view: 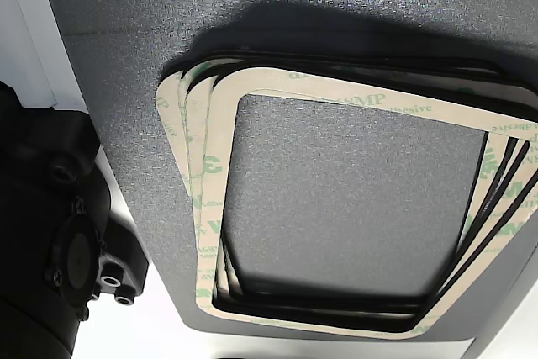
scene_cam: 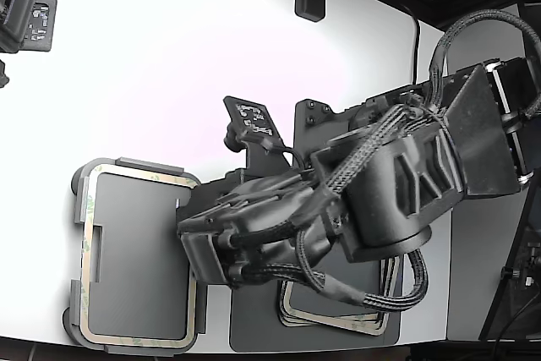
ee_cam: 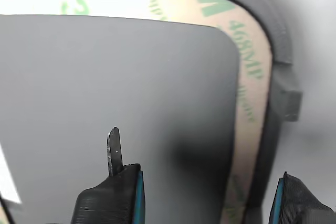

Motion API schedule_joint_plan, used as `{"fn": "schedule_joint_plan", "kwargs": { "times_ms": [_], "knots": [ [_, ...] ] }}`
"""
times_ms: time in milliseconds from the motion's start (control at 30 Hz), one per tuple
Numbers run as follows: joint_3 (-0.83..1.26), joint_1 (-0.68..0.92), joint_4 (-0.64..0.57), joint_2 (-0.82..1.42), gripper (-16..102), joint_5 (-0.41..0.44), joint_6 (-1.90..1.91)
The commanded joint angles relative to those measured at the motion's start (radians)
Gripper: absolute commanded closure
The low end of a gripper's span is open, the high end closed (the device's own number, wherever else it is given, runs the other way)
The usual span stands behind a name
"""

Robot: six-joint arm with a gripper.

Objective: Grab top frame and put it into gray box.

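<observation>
The gray box (scene_cam: 148,165) lies on the white table at the exterior view's left. The top frame (scene_cam: 87,234), cream with green print, rests flat inside it along the rim. My gripper (scene_cam: 193,251) hangs over the box's side nearest the arm. In the wrist view the gripper (ee_cam: 205,198) stands open, its fingers (ee_cam: 113,187) one over the box floor and one outside the wall (ee_cam: 273,30). The frame's strip (ee_cam: 252,87) runs between them, untouched as far as I can see.
A pile of identical frames (view: 336,90) sits on a dark gray mat (view: 126,23), partly under the arm in the exterior view (scene_cam: 338,319). A black bracket (scene_cam: 254,120) stands behind the gripper. Another black device (scene_cam: 25,19) is at the far left corner.
</observation>
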Motion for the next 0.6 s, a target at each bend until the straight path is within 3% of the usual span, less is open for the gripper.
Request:
{"fn": "schedule_joint_plan", "kwargs": {
  "times_ms": [0,200,333,500,567],
  "knots": [
    [-0.103,-0.021,0.009,0.044,-14,0.055,-0.025],
    [-0.021,-0.055,-0.12,0.202,-14,0.213,-0.453],
    [0.207,-0.091,-0.311,0.408,-14,0.35,-0.888],
    [0.476,-0.181,-0.469,0.672,-14,0.298,-1.341],
    [0.578,-0.245,-0.531,0.785,-14,0.232,-1.552]
  ]
}}
